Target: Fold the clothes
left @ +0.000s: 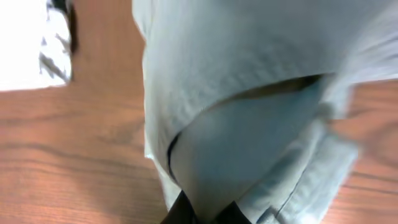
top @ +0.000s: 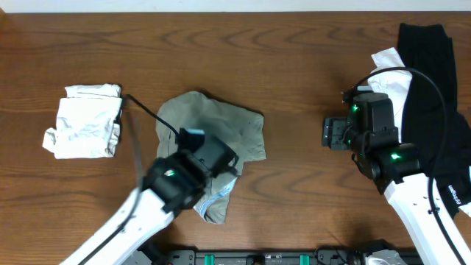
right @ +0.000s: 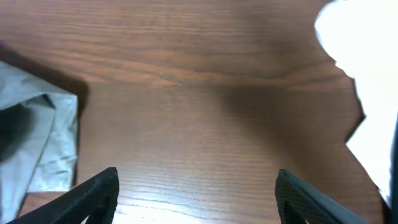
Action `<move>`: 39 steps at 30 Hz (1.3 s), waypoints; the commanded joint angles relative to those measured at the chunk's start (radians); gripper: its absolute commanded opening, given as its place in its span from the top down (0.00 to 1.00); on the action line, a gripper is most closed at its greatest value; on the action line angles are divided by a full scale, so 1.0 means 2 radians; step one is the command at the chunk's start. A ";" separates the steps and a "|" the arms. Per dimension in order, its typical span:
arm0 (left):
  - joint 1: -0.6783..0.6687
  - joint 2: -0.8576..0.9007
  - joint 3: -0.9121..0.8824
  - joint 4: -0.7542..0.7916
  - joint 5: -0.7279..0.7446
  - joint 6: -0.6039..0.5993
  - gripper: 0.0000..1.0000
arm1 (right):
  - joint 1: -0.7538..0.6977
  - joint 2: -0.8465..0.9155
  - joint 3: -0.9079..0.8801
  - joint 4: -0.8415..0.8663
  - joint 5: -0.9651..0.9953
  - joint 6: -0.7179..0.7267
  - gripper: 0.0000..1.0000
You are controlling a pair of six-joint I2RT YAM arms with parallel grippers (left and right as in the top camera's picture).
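An olive-grey garment [top: 213, 129] lies crumpled at the table's middle; it fills the left wrist view [left: 249, 93] and shows at the left edge of the right wrist view [right: 37, 143]. My left gripper [top: 221, 165] is shut on a fold of it [left: 208, 214] near its front edge. My right gripper [top: 329, 133] is open and empty over bare wood, to the right of the garment; its fingers frame the table [right: 196, 196]. A folded white garment [top: 85, 121] lies at the left.
A pile of black clothes [top: 430, 81] and white cloth [top: 394, 66] lies at the right edge, beside and behind my right arm. White cloth also shows in the right wrist view [right: 367, 74]. Bare wood lies between the olive garment and the right gripper.
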 commanded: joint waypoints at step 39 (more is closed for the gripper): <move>-0.002 0.002 0.291 -0.057 -0.008 0.125 0.94 | 0.160 0.186 -0.002 0.070 -0.168 -0.114 0.14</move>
